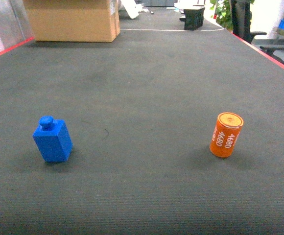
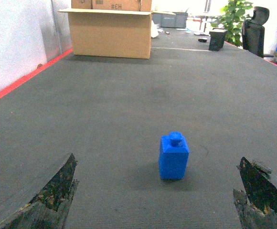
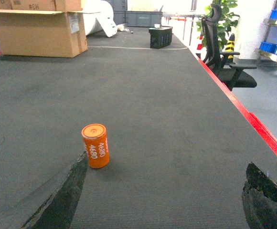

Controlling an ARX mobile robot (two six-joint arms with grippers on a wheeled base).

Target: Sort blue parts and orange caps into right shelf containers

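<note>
Dark grey felt counter (image 1: 147, 73), red-edged. Left of the orange cylindrical cap (image 1: 226, 134) stands the blue plastic block (image 2: 174, 156); my left fingers (image 2: 47, 198) gape wide, right fingers (image 3: 62, 200) too, so centre before closing.

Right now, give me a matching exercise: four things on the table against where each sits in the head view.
Things:
1. blue part
2. orange cap
3. cardboard box
4. black crate

Places:
A. far end, right of centre
B. near, right side
C. far left corner
D. near, left side

Pairs: 1-D, 2-B, 3-C, 4-A
</note>
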